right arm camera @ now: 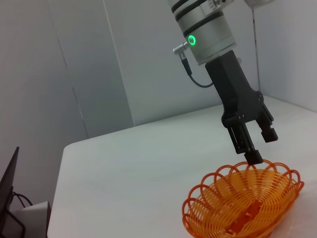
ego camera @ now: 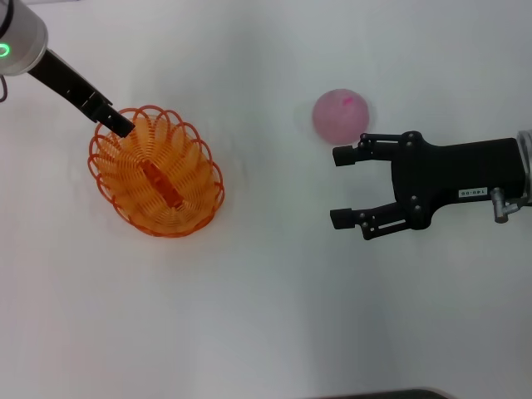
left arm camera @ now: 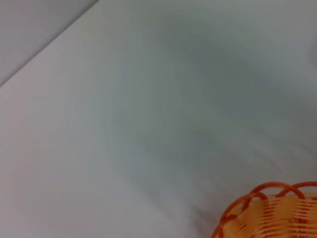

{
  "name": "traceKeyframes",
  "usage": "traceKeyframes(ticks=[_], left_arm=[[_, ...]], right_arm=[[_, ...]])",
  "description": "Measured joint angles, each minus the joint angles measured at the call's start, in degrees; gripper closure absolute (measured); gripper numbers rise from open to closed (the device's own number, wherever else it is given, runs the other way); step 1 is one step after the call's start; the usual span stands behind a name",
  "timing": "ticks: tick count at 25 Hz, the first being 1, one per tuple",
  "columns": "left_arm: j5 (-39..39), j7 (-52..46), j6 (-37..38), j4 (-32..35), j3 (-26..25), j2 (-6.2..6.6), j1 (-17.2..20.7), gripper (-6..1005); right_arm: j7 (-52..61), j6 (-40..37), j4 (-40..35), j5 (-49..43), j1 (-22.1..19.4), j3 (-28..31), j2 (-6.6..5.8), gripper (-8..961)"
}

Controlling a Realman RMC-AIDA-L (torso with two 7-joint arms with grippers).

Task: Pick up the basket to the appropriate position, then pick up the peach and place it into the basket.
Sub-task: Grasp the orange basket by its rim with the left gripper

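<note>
A: Nearest to us, right gripper (ego camera: 339,187) at right centre of the head frame, above the white counter (ego camera: 266,316). Fingers spread open, nothing between them.

B: We confirm. The peach (ego camera: 341,115) sits on the counter just beyond the upper finger, close but not touching as far as we can see.

A: The basket (ego camera: 156,170) is at left of centre, resting on the counter, well apart from the peach.

B: Left gripper (ego camera: 119,123) comes in from the upper left corner, tip at the basket's far rim. In the right wrist view we see its fingers (right arm camera: 253,156) open, with one tip right at the scalloped rim (right arm camera: 247,169).

A: Gripping the wire?

B: No.
</note>
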Motion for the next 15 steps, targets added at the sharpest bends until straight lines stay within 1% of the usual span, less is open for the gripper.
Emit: traceKeyframes(ticks=[4,10,15], left_arm=[[0.03,0.18,-1.78,-0.90,0.19,-0.01,0.26,127],[0.06,0.61,-7.32,-6.63,1.63,-0.44,0.33,128],[0.06,0.64,-8.67,-7.67,2.19,-0.73,0.42,128]], right_arm=[[0.00,0.00,0.04,0.00,0.00,0.00,0.00,7],[-0.67,0.58,1.49,0.00,0.05,0.05,0.00,7],[-0.79,0.83,1.61,0.00,0.13,0.11,0.00,7]])
